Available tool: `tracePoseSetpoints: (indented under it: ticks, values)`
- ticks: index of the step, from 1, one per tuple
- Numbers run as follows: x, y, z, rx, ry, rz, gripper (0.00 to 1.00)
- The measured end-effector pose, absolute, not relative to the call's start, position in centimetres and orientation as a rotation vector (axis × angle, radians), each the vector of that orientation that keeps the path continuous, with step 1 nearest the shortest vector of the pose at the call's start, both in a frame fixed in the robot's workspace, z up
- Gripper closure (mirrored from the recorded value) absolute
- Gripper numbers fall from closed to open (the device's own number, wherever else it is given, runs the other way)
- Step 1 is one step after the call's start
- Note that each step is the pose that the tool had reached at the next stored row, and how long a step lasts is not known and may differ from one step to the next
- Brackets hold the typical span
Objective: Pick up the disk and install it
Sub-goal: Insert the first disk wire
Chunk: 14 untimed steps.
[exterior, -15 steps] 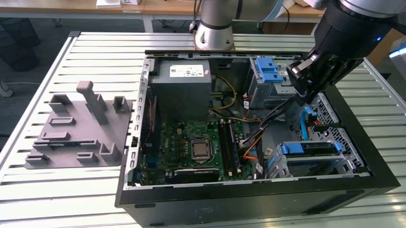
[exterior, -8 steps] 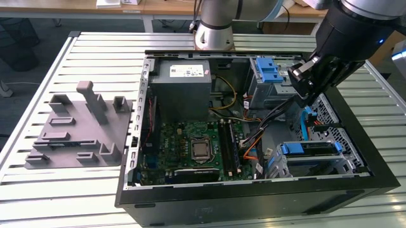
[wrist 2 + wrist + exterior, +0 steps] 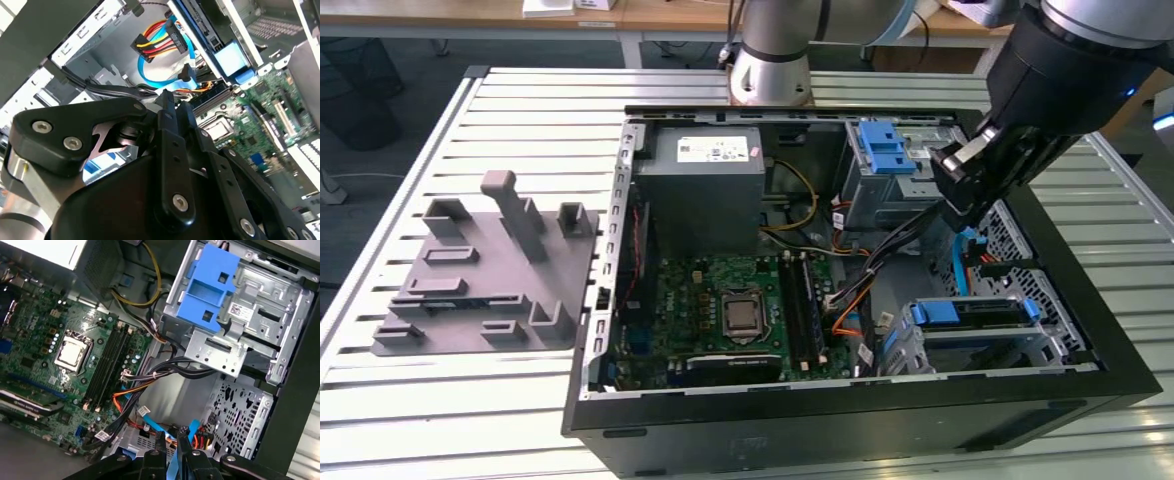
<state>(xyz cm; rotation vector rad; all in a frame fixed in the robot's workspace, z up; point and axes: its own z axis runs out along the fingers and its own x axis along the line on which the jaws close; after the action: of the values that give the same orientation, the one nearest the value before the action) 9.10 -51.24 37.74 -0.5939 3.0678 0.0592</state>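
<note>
The silver-and-black robot arm comes in from the far edge of the slatted metal worktop (image 3: pixel 520 400) on the exterior view's right. It slants downward over the far right corner of the open black computer case (image 3: pixel 854 430). Its black two-finger gripper (image 3: pixel 958 205) points down into the case, just beside the blue-latched metal drive cage (image 3: pixel 894 160) and above a tangle of black, orange and blue cables (image 3: pixel 854 290). In both wrist views the fingers (image 3: pixel 159 442) stand drawn together with only a sliver between them, and they hold nothing.

The flat silver-grey disk in its blue plastic bracket (image 3: pixel 970 313) lies in a metal bay at the near right corner of the case, well apart from the gripper. The green motherboard (image 3: pixel 720 310) covers the case floor towards the exterior view's left, with a grey power-supply box (image 3: pixel 707 185) at the far edge. A grey plastic fixture plate with upright pegs (image 3: pixel 480 275) rests on the worktop outside the case, at the left edge.
</note>
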Motion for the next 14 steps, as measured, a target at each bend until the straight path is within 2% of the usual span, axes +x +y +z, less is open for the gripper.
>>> tracePoseSetpoints:
  ticks: [14]
  values:
    - [12.8,-51.2,37.7,-0.638,3.059,0.06,0.76]
